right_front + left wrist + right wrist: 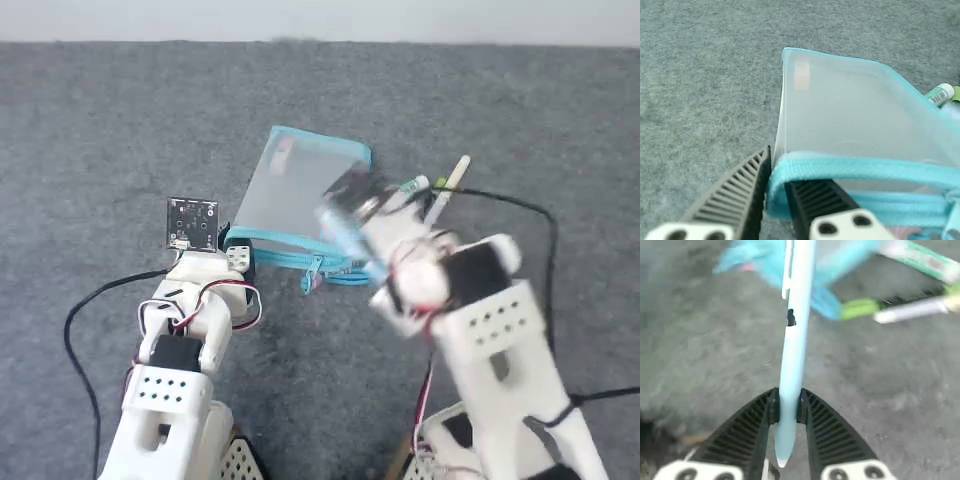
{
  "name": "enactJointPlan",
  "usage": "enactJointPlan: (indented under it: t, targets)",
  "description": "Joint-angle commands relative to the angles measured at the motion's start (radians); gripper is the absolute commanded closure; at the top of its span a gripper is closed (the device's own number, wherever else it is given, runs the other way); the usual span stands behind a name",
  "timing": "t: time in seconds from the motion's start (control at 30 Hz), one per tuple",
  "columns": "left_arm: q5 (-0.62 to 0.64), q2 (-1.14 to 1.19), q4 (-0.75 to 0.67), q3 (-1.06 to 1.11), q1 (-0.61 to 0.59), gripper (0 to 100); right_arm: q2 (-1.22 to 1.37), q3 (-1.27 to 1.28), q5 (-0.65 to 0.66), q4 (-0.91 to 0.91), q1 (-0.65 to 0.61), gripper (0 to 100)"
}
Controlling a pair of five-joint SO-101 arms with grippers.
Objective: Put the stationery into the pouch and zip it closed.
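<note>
Left pincer (777, 170): clamped on the pouch's teal zip edge, at its near corner; one finger lay on each side of the trim.
Right pincer (788, 392): clamped on the lower barrel of a pale blue pen (796, 315), which pointed away from me toward the pouch.
Pouch (300, 190): clear with teal trim, it lay flat on the grey carpet (100, 120) between my two arms.
Zip pull (312, 278): this hung off the pouch's near edge; I could not tell how far the zip stood open.
Marker (912, 312): white-capped, it lay on the carpet just beside the pouch.
Green pen (920, 257): it lay close to the marker, outside the pouch.
</note>
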Motion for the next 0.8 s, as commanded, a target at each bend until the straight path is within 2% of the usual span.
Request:
enactJointPlan:
  t: [0.0, 0.1, 0.5, 0.77]
  targets:
    - [0.011, 0.0, -0.015, -0.028, -0.006, 99, -0.033, -0.081, -0.011, 0.064, -0.11, 99.1]
    - [0.011, 0.0, -0.015, -0.028, -0.005, 99, -0.004, -0.104, -0.017, 0.093, -0.163, 99.1]
    - [0.011, 0.002, -0.015, -0.028, -0.002, 99, 0.137, -0.12, -0.041, 0.09, -0.165, 99.1]
    - [0.011, 0.002, -0.015, -0.028, -0.002, 99, 0.377, -0.396, -0.127, 0.076, -0.085, 99.1]
